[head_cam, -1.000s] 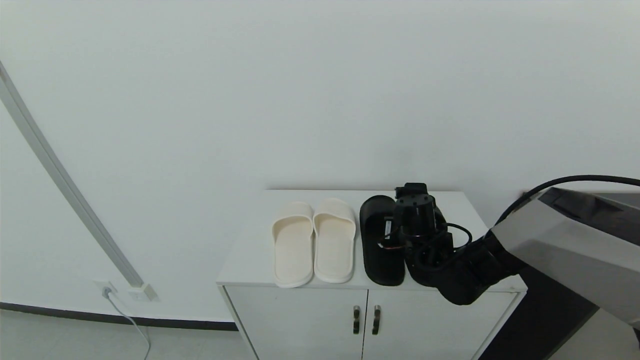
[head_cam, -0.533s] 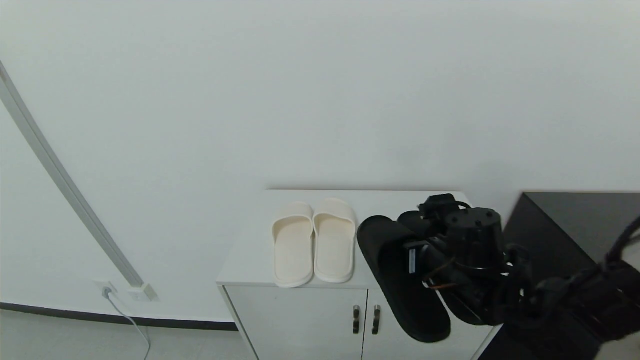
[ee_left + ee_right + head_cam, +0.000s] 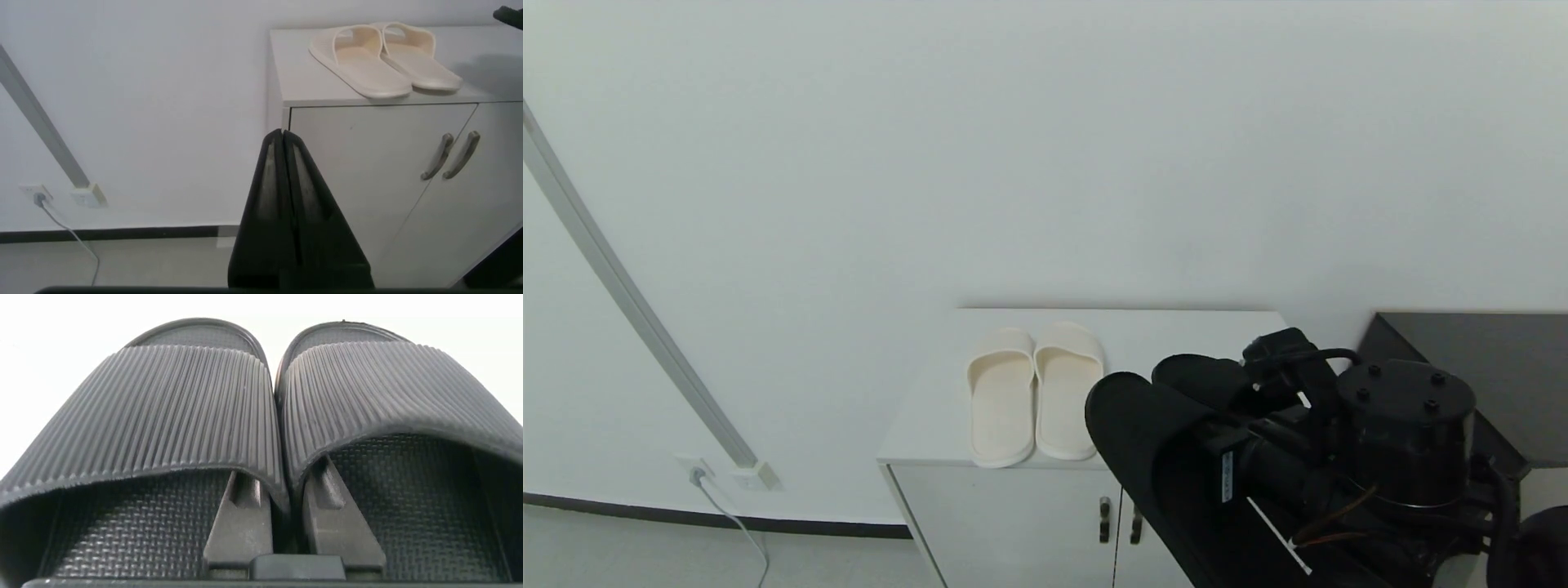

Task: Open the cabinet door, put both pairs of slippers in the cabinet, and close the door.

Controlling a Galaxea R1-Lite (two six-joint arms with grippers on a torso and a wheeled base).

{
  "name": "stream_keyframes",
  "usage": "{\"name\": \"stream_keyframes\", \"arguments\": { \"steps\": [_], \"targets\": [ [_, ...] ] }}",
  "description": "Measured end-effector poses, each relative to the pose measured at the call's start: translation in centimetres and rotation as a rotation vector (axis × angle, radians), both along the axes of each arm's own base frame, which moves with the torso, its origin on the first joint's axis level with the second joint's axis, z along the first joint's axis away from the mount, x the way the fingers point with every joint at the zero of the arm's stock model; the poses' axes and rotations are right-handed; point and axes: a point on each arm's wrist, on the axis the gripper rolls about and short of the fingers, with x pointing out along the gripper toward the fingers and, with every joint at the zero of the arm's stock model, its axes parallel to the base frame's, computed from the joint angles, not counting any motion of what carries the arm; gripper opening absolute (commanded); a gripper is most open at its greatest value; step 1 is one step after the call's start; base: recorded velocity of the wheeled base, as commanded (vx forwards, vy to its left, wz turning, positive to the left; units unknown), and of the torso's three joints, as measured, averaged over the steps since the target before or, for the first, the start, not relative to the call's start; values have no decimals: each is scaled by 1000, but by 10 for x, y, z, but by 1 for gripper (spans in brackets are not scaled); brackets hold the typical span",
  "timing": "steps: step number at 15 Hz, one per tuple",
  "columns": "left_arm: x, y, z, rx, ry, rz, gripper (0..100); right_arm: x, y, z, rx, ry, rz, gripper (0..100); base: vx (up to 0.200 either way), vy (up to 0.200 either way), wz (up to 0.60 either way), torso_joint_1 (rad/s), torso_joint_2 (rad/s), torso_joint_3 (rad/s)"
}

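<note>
Bare indoor room, likely a test space, plain white wall [image 3: 1045, 163], white two-door cabinet [image 3: 1005, 523], socket [image 3: 696, 472] with cable [image 3: 742, 529], black skirting [image 3: 768, 525], grey floor [image 3: 637, 555]

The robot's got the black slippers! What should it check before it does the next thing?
1. Grip on black slippers: ok, right gripper clamps both together, off the cabinet top.
2. Are cabinet doors open: not ok, both shut.
3. Is left gripper free for the handles: ok, shut on nothing.
4. Are white slippers waiting on top: ok, side by side.
5. Room behind the doors: cannot tell.
</note>
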Motion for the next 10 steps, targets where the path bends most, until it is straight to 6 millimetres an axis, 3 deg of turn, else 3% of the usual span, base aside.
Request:
{"name": "stream_keyframes", "arguments": {
  "steps": [4, 10],
  "targets": [
    [0, 0, 0, 0, -2, 0, 0, -5, -3, 1, 0, 1, 7, 0, -200, 0, 0, -2, 4, 1],
    [0, 0, 0, 0, -2, 0, 0, -9, -9, -1, -3, 7, 9, 0, 0, 0, 0, 0, 0, 0]
  ]
}}
